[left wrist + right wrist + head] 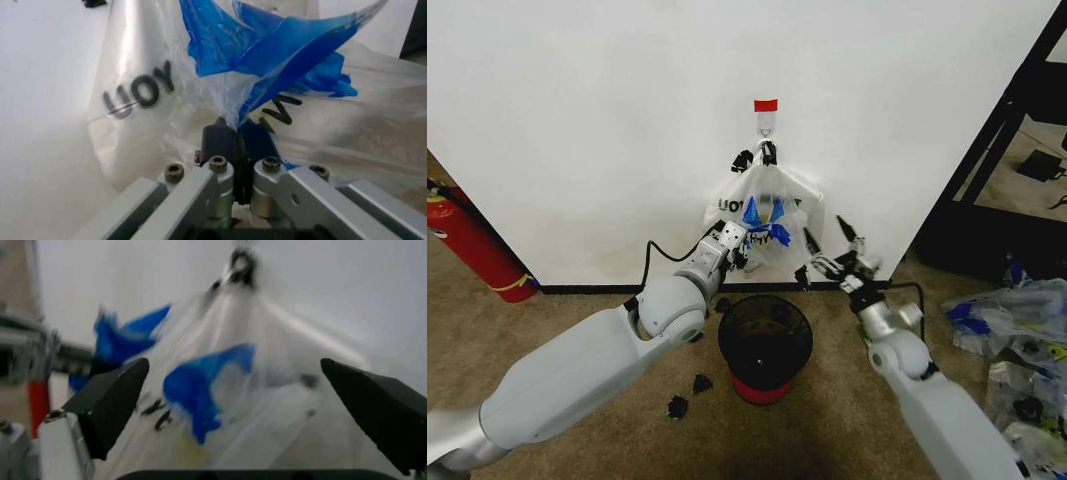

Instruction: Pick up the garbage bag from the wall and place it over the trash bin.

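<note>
The trash bin [765, 342], a round black mesh basket on a red base, was seen standing upright on the brown carpet [577, 305] closest to the robot, between the two arms and a little out from the wall [607, 130]. A few small black scraps [689, 394] were scattered on the carpet beside it, on the robot's left.

Beyond the bin, the left gripper [739, 250] was reached forward to the lower part of the garbage bag [767, 215]. In the left wrist view its fingers [220, 141] were seen pressed together with a gathered fold of the thin plastic, blue-printed at that spot, pinched between them [237, 137]. The right gripper [829, 240] was held just to the robot's right of the bag, above the bin's far rim; its fingers [110, 402] were spread wide with nothing between them, and the bag [213, 390] was framed in the gap ahead, apart from both tips.

The bag itself was hung against the wall by its handles from a small hook [766, 127] under a strip of red tape [766, 105]; blue patches and black lettering were shown through the clear plastic. A black baseboard [592, 289] was run along the foot of the wall.

A red fire extinguisher [472, 245] was leaned at the wall on the far left, and loose plastic bags [1017, 330] were heaped on the floor at the right.
</note>
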Tool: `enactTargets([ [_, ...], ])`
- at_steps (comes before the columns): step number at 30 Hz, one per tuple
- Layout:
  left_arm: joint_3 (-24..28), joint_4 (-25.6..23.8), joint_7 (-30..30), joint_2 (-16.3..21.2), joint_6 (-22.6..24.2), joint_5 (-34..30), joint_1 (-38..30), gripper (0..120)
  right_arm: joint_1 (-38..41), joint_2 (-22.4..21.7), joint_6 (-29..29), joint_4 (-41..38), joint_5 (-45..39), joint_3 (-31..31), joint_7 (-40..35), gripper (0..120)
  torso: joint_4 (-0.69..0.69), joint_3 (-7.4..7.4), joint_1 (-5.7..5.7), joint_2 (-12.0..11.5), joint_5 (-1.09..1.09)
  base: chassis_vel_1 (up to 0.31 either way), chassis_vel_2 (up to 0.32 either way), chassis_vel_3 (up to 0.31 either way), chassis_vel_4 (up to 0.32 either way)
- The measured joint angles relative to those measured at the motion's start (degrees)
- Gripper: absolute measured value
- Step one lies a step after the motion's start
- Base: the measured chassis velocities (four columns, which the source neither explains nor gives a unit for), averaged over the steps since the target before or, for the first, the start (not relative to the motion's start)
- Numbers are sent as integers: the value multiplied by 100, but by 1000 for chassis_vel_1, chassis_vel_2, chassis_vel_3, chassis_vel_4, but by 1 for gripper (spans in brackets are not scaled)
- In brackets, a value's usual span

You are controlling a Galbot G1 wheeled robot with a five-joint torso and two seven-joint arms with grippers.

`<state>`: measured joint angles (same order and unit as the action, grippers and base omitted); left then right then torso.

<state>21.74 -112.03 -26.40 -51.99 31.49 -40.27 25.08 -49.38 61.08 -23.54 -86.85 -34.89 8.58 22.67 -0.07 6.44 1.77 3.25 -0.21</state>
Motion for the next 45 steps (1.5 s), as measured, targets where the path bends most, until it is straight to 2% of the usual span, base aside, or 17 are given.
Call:
enactTargets([
  [3, 22, 11, 0, -25, 2, 19, -14, 0, 484, -78, 130, 385, 92, -192, 500, 94, 2, 0, 0, 0, -1, 0, 0, 0, 0],
  [5, 22, 13, 0, -33, 2, 24, -17, 0, 594, -91, 173, 437, 89, -253, 571, 93, 2, 0, 0, 0, -1, 0, 0, 0, 0],
  [11, 55, 64, 0, -102, 2, 51, -75, 0, 1126, -259, 851, 453, 219, -593, 636, 69, 3, 0, 0, 0, 0, 0, 0, 0, 0],
  [12, 55, 64, 0, -102, 2, 51, -75, 0, 1126, -259, 851, 453, 219, -593, 636, 69, 3, 0, 0, 0, 0, 0, 0, 0, 0],
  [18, 122, 83, 0, -172, 2, 53, -155, 0, 1310, -650, 1638, 363, 594, -599, 846, 45, -1, -1, 0, 0, -1, 0, 0, 0, 0],
  [19, 122, 83, 0, -172, 2, 53, -155, 0, 1310, -650, 1638, 363, 594, -599, 846, 45, -1, -1, 0, 0, -1, 0, 0, 0, 0],
  [31, 170, 102, 4, -203, 3, 53, -214, 0, 1363, -820, 1790, 331, 656, -519, 1129, 2, 1, -1, 0, 0, -2, 0, 0, 0, 0],
  [42, 107, 55, 9, -147, -35, 48, -149, 0, 885, -1077, 1666, -194, 208, -194, 717, 0, 1, -1, -1, 1, -2, 0, 0, 0, 0],
  [45, -88, -73, 26, -79, -128, 48, 104, 0, 335, -1280, 1602, -579, -182, 85, 633, 0, -1, -2, -1, 1, -2, 0, 0, 0, 0],
])
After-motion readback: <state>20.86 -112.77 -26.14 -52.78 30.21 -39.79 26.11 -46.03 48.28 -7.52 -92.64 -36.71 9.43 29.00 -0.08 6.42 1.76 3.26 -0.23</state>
